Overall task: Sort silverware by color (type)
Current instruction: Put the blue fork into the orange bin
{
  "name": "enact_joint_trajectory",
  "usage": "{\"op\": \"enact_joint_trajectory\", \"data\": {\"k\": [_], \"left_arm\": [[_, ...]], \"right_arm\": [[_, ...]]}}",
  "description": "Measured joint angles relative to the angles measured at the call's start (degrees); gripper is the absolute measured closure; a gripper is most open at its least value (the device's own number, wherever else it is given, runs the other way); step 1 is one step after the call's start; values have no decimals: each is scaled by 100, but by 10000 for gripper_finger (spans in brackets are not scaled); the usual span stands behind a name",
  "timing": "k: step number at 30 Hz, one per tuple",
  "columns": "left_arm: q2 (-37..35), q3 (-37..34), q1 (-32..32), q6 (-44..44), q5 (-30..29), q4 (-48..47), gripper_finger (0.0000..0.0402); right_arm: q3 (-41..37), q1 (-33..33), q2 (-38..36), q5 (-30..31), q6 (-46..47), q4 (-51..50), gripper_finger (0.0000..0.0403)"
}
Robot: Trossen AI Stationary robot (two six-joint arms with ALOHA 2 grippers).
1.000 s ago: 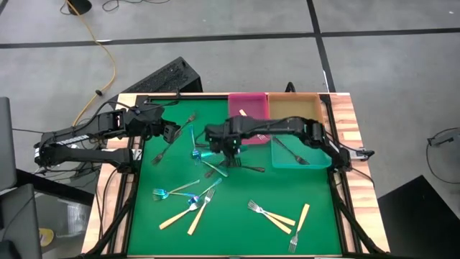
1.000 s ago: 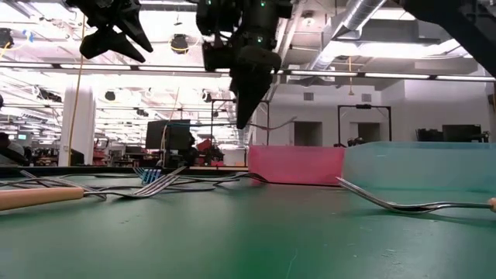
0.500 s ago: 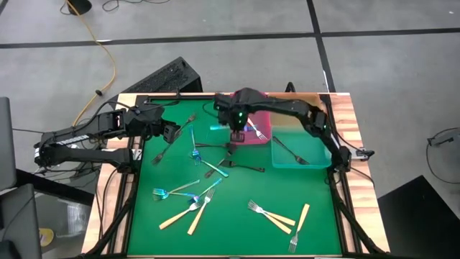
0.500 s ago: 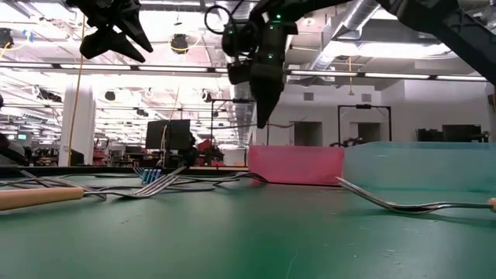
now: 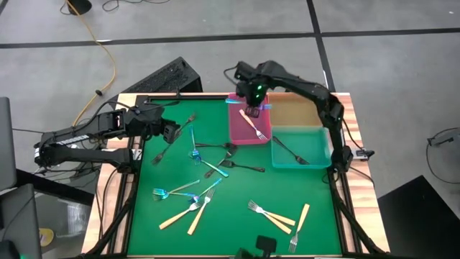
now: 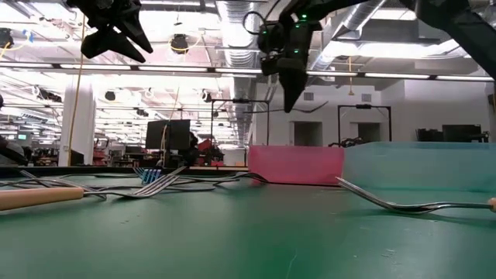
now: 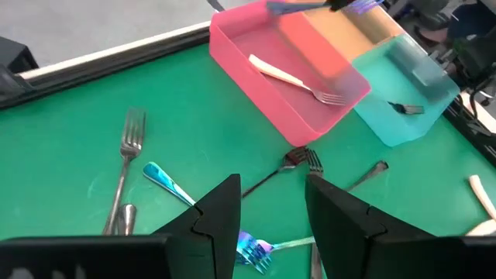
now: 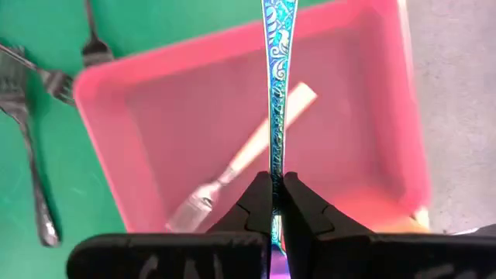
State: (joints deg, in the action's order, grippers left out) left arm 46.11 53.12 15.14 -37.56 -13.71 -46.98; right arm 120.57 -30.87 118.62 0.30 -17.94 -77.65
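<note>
Right gripper [image 8: 277, 203] is held above the pink tray [image 5: 237, 129], jaws pinched on an iridescent blue fork [image 8: 277, 70]. A tan-handled fork [image 5: 253, 124] is seen inside that tray. Left gripper [image 7: 270, 198] is parked over the green bench [image 5: 237, 194] at its left edge, jaws spread, apparently empty. Remaining forks [image 5: 198, 201] are scattered on the bench.

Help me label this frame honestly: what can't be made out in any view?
- Orange bin contents: high view, the right arm crosses it.
- Blue fork tines: cut off by the right wrist view's edge; the right gripper hides its lower end.
- Teal bin contents: low view, its wall hides them.
- Left gripper: holds nothing visible.
</note>
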Motion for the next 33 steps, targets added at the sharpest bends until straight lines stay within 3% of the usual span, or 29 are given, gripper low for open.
{"op": "enact_joint_trajectory", "data": {"k": [18, 28, 33], "left_arm": [[-1, -1, 0, -117, -857, 16, 272], [0, 0, 2, -124, -1100, 15, 272], [0, 0, 0, -122, -1100, 16, 272]], "right_arm": [[-9, -1807, -281, -153, -948, -560, 370], [-36, -2336, -521, -371, -1026, -596, 370], [-1106, -2516, -1154, -553, -1187, -237, 371]]}}
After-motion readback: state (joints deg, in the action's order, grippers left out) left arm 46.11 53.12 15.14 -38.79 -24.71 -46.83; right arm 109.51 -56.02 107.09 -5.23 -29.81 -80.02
